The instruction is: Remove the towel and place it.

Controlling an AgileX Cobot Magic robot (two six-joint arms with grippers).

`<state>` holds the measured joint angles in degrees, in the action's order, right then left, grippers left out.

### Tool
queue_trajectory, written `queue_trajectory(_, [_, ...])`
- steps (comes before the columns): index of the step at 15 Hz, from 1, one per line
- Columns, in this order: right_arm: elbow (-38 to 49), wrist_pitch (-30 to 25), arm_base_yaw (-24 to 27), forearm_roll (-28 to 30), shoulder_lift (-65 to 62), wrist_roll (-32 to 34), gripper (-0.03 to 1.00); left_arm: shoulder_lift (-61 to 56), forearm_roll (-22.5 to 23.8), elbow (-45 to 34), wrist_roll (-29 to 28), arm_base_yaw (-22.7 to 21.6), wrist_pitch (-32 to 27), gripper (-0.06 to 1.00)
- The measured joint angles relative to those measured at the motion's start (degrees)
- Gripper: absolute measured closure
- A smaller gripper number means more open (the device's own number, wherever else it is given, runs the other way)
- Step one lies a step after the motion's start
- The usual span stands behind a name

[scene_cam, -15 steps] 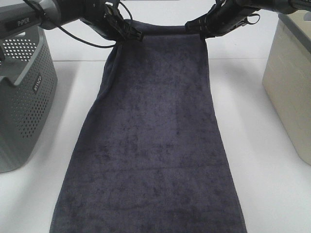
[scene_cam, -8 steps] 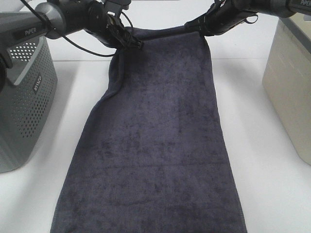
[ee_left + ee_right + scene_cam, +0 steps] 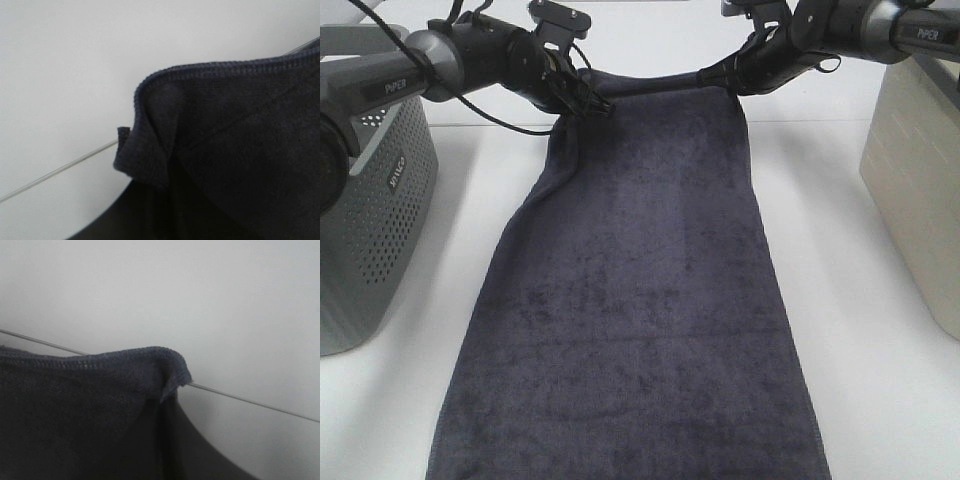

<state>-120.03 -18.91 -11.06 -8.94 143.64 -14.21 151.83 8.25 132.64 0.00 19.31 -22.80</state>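
A dark navy towel hangs down over the white table, held up by its two far corners. My left gripper is shut on the towel's far left corner. My right gripper is shut on the far right corner. The top hem runs taut between them. The left wrist view shows the pinched corner of the towel with its stitched hem. The right wrist view shows the other corner of the towel. The fingers themselves show as dark, blurred shapes at the bottom of both wrist views.
A grey perforated basket stands at the left edge. A beige bin stands at the right edge. A thin table seam runs behind the towel's top edge, and shows in the left wrist view too.
Both grippers have moved down with the towel's corners; the top hem sits a little lower. The towel's lower part has stayed in about the same place.
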Motion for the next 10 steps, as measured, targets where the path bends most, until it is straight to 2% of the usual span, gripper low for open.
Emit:
queue_trajectory(6, [0.0,2.06,0.0,-0.17,2.52,0.0,0.96,2.75,0.97,0.0,0.0,-0.06,4.24,0.91])
queue_trajectory(8, [0.0,4.18,0.0,-0.23,2.81,0.0,0.74,2.75,1.15,0.0,0.0,-1.09,10.66,0.7])
queue_trajectory(10, [0.0,4.58,0.0,-0.23,3.04,0.0,0.53,2.75,-1.15,0.0,0.0,-1.55,12.09,0.45])
